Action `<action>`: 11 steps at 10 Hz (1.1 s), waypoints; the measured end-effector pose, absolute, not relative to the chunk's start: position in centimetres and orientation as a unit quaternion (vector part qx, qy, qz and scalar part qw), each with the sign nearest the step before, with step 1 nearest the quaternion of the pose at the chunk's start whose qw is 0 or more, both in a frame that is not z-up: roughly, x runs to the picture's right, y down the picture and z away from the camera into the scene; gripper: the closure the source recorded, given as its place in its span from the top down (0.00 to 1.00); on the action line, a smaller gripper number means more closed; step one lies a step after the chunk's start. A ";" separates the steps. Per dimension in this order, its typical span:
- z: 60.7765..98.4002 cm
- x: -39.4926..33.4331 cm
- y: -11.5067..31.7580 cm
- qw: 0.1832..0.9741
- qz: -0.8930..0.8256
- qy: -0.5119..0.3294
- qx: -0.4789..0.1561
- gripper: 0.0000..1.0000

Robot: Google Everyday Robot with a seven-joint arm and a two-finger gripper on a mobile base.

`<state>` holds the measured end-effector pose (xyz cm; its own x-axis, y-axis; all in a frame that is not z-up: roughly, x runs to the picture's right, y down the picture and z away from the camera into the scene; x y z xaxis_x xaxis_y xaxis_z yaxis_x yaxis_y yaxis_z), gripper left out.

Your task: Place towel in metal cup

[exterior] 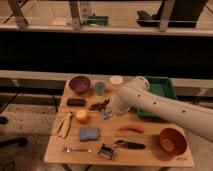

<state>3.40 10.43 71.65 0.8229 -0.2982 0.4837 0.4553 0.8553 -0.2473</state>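
Tool: tool (106,115) hangs over the middle of the desk (55,145), just right of the orange fruit and just below the dark red cluster; I cannot tell whether it is open or closed, but a small grey-blue thing shows in its grip.
Arm: white arm (160,106) reaches in from the right edge and slants down to the left, so it covers part of the desk in front of the green tray (167,86).
Towel: blue towel (89,133) lies flat near the front of the desk, below the orange fruit (82,116), down and left of the tool and apart from it.
Cup: metal cup (100,88) stands upright at the back, between the purple bowl (79,83) and the pale round lid (116,81), mouth up, which suits dropping the cloth in.
Neighbours: dark red cluster (100,104) sits between tool and cup; a fork (76,149) lies in front of the towel.
Stage: by my judgement something small is already grasped and lifted, though the towel looks undisturbed.
Next: the tool likely needs to shift right and back, toward the green tray.
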 end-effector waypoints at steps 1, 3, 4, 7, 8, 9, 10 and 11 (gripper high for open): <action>70.4 3.9 8.9 0.941 -0.199 -0.216 -0.168 0.00; 69.2 5.2 6.1 0.947 -0.195 -0.208 -0.149 0.00; 69.3 5.7 5.4 0.949 -0.193 -0.204 -0.143 0.00; 72.4 7.1 3.9 0.954 -0.192 -0.192 -0.128 0.00; 73.8 7.4 4.1 0.955 -0.190 -0.189 -0.126 0.00; 76.3 7.8 4.6 0.957 -0.187 -0.183 -0.123 0.00; 78.3 8.3 5.1 0.959 -0.183 -0.178 -0.122 0.00; 79.6 9.0 5.3 0.961 -0.180 -0.171 -0.121 0.00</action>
